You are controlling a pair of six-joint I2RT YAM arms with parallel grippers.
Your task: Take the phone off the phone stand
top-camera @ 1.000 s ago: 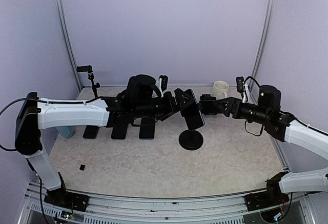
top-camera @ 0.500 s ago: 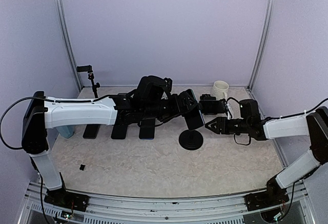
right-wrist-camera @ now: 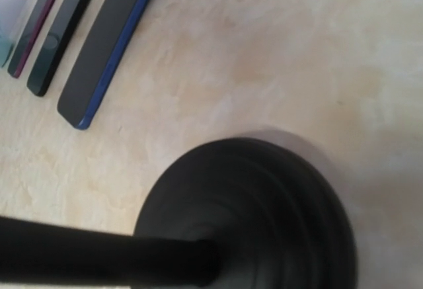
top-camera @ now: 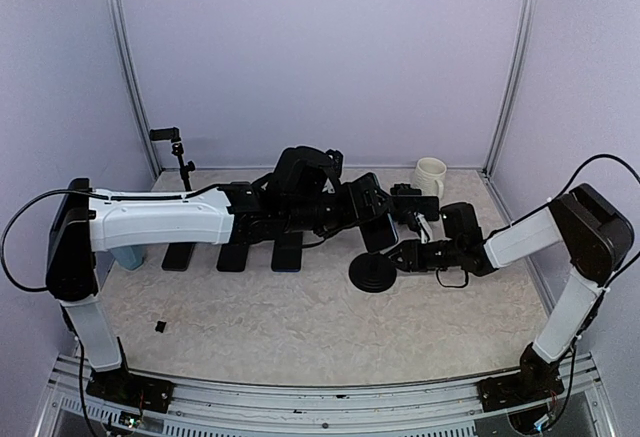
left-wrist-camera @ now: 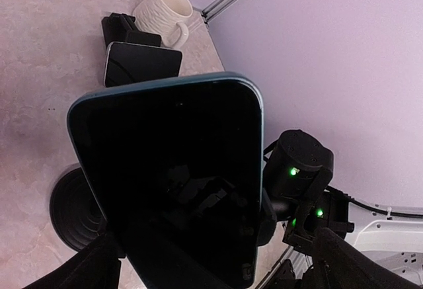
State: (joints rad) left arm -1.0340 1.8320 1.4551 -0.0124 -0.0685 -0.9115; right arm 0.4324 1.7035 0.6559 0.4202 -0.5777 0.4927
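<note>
The phone [top-camera: 377,221], black with a blue rim, sits tilted on the black phone stand above its round base [top-camera: 372,273]. In the left wrist view the phone [left-wrist-camera: 172,170] fills the frame, and my right arm shows past its right edge. My left gripper [top-camera: 366,215] reaches around the phone. Its fingers [left-wrist-camera: 99,266] stand on either side, and a gap shows at the right one. My right gripper [top-camera: 398,257] is low beside the stand's post, fingers spread. The right wrist view shows the blurred base [right-wrist-camera: 264,216] and post, and the row of phones on the table.
Three phones [top-camera: 287,250] lie in a row on the table left of the stand; one is blue-edged [right-wrist-camera: 106,51]. A white mug [top-camera: 431,174], a dark device [left-wrist-camera: 142,64] and a black box [top-camera: 405,197] stand behind it. A small tripod [top-camera: 178,152] is at the back left.
My right arm has dropped from beside the phone to table level and moved left, up to the stand's post. My left gripper has stayed at the phone.
</note>
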